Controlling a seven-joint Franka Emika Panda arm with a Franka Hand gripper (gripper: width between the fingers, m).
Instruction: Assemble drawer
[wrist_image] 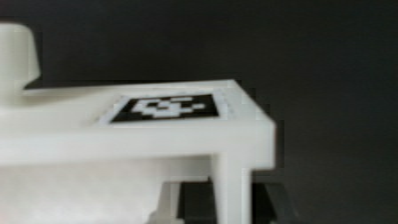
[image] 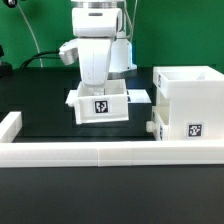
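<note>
A small white open-top tray (image: 100, 106) with a square tag on its front sits in the middle of the black table. My gripper (image: 97, 86) grips it from above. In the wrist view the fingers' dark pads (wrist_image: 183, 200) stand on either side of a thin white tray wall (wrist_image: 228, 185), so the gripper (wrist_image: 228, 205) is shut on that wall. The tray's tag (wrist_image: 169, 107) shows close up. The large boxy housing (image: 190, 100) stands at the exterior view's right, with a tag on its front. A second tray is not clearly visible.
The long low white border wall (image: 100, 152) runs along the front and turns up at the exterior view's left (image: 10, 125). A flat white piece (image: 138, 95) lies just behind the tray. Small white knobs (image: 150, 128) stick out of the housing's lower side.
</note>
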